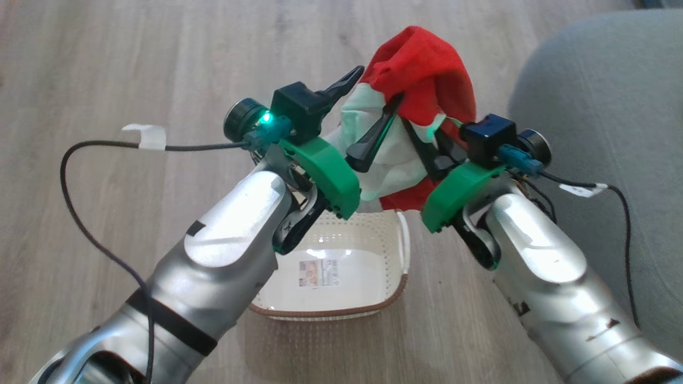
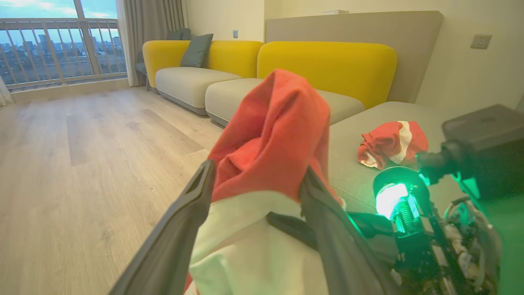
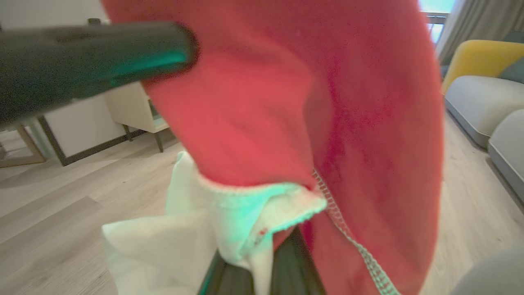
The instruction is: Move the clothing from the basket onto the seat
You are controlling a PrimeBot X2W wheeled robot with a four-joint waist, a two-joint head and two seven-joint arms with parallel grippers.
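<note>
Nearest, the cream basket [image 1: 368, 234] sits on the wooden floor [image 1: 106, 64], the paper label [image 1: 320, 273] on its bottom in plain sight. Just beyond and above it, the right gripper [image 1: 413, 133] pinches a red-and-white garment [image 1: 427, 69] held clear of the basket. The left gripper [image 1: 380, 84] has its fingers spread, cloth between them. On the grey-green seat [image 1: 603, 106] to the right, farther off, a second red garment [image 2: 391, 143] lies crumpled.

One garment [image 1: 427, 80] above basket [image 1: 331, 314], seat [image 1: 613, 106] right of basket, another garment [image 2: 391, 143] on seat
</note>
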